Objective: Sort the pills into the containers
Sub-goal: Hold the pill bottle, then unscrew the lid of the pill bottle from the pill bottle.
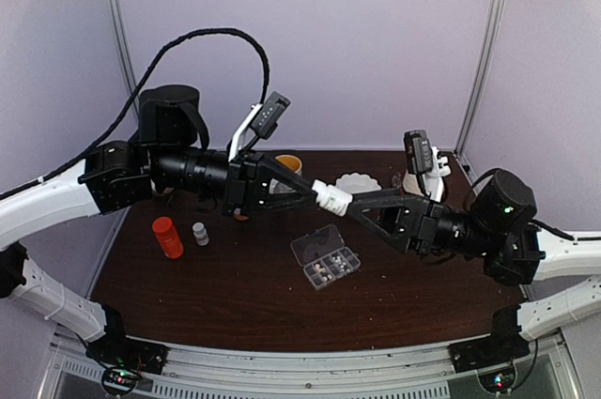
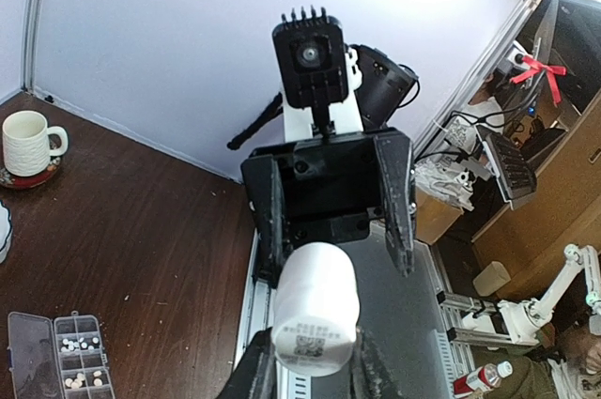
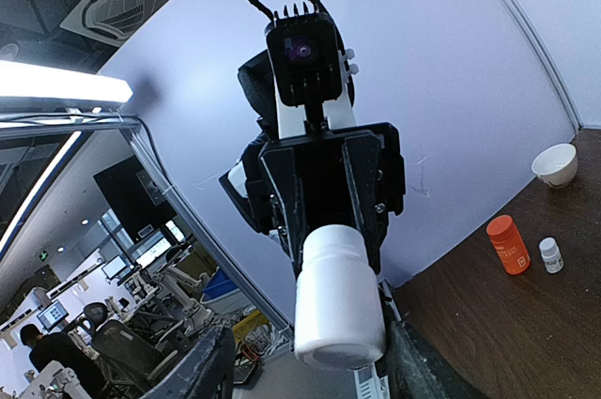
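Your left pincer (image 2: 310, 373) is clenched on the white bottle (image 1: 331, 197). Both arms reach inward, wrists facing, above the middle of the tabletop (image 1: 235, 300). The right pincer (image 1: 350, 204) straddles the bottle's free end, released. Centre it, then squeeze. The pill box (image 1: 324, 258), holding pills (image 2: 70, 345), lies just below.

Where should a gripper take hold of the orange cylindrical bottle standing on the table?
The orange cylindrical bottle: probably grip across its round body below the cap, from above, since it stands upright; close near-to-far, because a small white bottle stands beside it.
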Available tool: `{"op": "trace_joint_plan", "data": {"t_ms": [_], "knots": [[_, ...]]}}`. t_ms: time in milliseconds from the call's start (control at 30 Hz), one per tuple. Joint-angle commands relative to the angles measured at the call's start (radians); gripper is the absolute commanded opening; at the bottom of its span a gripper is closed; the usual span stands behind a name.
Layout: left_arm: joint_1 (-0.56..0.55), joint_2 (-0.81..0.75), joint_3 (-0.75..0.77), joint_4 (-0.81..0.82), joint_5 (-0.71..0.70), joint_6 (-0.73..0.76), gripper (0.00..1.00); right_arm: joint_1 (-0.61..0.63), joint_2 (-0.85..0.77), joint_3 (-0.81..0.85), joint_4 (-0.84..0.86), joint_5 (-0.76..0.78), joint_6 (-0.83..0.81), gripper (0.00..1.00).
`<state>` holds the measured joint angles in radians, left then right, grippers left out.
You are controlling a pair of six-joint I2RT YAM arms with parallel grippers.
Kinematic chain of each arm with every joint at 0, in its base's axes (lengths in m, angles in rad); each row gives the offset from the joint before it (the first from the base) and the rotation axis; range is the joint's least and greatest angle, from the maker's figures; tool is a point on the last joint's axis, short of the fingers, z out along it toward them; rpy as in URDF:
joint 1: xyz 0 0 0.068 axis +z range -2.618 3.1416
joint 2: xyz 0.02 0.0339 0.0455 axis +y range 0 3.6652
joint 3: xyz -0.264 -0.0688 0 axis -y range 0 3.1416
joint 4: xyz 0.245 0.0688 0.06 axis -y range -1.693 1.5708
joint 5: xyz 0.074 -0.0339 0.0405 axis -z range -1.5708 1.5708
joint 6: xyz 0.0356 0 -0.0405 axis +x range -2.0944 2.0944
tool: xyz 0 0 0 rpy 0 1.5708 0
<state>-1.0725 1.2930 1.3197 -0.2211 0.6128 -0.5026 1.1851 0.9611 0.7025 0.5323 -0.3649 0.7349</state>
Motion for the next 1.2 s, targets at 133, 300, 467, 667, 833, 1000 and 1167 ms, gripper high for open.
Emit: {"op": "trace_joint_plan", "data": {"t_ms": [133, 300, 467, 667, 833, 1000, 1167], "knots": [[-0.003, -0.026, -0.023, 0.063, -0.013, 0.028, 0.07, 0.023, 0.033, 0.07, -0.007, 0.0, 0.001, 0.52], [-0.003, -0.024, -0.016, 0.045, -0.016, 0.041, 0.07, 0.026, 0.05, 0.092, -0.018, 0.005, 0.003, 0.28], [-0.003, -0.026, -0.012, 0.024, -0.052, 0.035, 0.06, 0.031, 0.057, 0.109, -0.066, 0.015, -0.026, 0.21], [-0.002, -0.03, -0.011, 0.003, -0.078, 0.034, 0.05, 0.038, 0.06, 0.111, -0.077, 0.026, -0.043, 0.23], [-0.002, -0.028, -0.01, 0.004, -0.076, 0.031, 0.04, 0.038, 0.059, 0.109, -0.072, 0.026, -0.045, 0.18], [-0.002, -0.027, -0.007, 0.004, -0.075, 0.026, 0.04, 0.04, 0.054, 0.108, -0.074, 0.026, -0.048, 0.16], [-0.002, -0.019, 0.024, -0.065, -0.142, -0.037, 0.03, 0.052, 0.039, 0.146, -0.201, 0.06, -0.202, 0.13]]}}
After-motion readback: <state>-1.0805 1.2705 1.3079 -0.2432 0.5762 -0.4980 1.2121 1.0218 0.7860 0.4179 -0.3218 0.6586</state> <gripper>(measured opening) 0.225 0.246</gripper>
